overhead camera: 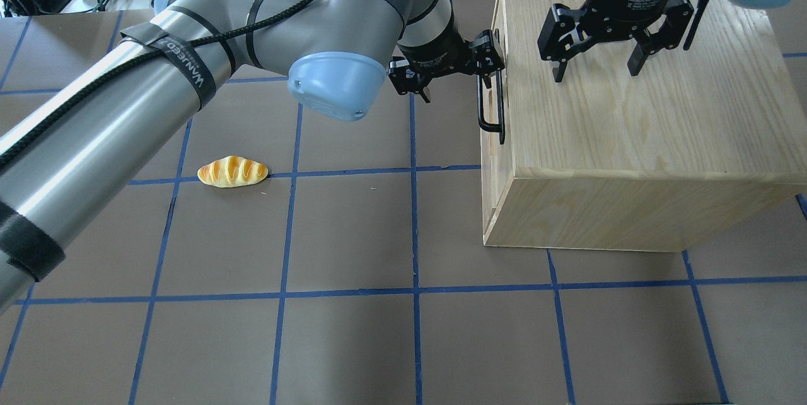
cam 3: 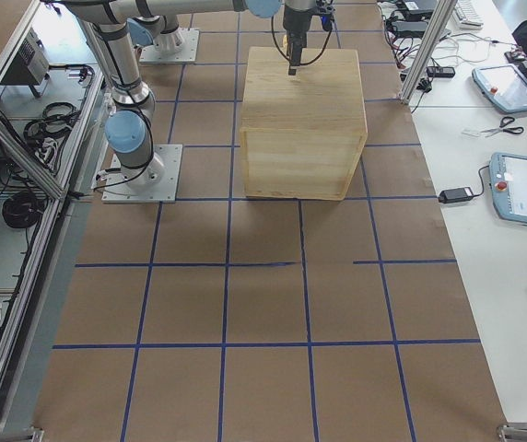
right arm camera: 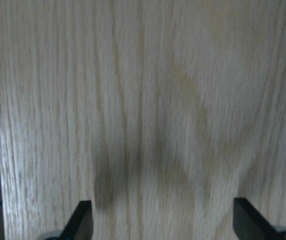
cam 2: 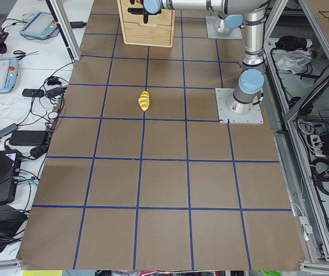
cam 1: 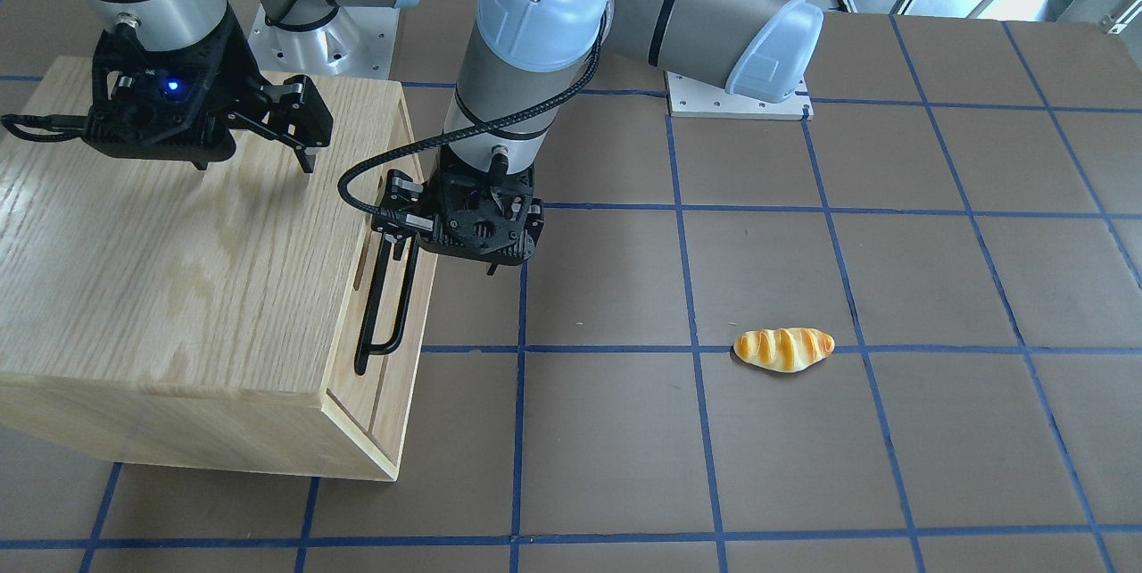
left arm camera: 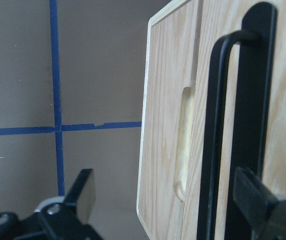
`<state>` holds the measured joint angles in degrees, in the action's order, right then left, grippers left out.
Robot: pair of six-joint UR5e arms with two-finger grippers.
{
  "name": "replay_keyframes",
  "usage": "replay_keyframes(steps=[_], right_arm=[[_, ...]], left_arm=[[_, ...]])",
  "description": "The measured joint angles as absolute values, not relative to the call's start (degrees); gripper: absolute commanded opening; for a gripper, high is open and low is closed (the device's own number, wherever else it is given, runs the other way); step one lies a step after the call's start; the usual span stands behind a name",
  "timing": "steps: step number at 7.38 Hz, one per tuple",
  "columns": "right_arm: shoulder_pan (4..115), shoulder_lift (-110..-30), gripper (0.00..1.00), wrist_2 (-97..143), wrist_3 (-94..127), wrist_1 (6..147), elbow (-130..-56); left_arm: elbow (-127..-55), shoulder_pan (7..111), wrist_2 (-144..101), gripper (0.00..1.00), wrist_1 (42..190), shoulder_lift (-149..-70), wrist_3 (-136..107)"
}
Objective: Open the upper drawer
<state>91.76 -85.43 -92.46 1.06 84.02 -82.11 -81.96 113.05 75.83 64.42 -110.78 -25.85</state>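
The upper drawer (cam 1: pixel 357 394) is a light-oak panel at the top of the cabinet's front (overhead camera: pixel 498 159) and looks flush with it. Its black bar handle (cam 1: pixel 384 305) (overhead camera: pixel 492 105) runs along the panel beside a narrow slot (left arm camera: pixel 183 145). My left gripper (cam 1: pixel 442 252) (overhead camera: pixel 455 80) is open at the handle's far end. In the left wrist view (left arm camera: pixel 168 200) the bar (left arm camera: pixel 218 125) passes between its fingers, untouched. My right gripper (cam 1: pixel 254 164) (overhead camera: pixel 596 70) is open and empty just above the cabinet's top (right arm camera: pixel 164 220).
The oak cabinet (overhead camera: pixel 630 140) (cam 3: pixel 302 120) stands on the brown table with blue grid lines. A bread roll (cam 1: pixel 783 349) (overhead camera: pixel 232 171) lies on the table on my left side, well away from the cabinet.
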Motion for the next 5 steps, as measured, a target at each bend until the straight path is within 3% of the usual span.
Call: replay_keyframes(steps=[5], right_arm=[[91.76,-85.43,1.0,-92.46,1.09,84.02,-82.12]], left_arm=[[-82.18,113.41,75.83,1.0,64.34,-111.84,-26.04]])
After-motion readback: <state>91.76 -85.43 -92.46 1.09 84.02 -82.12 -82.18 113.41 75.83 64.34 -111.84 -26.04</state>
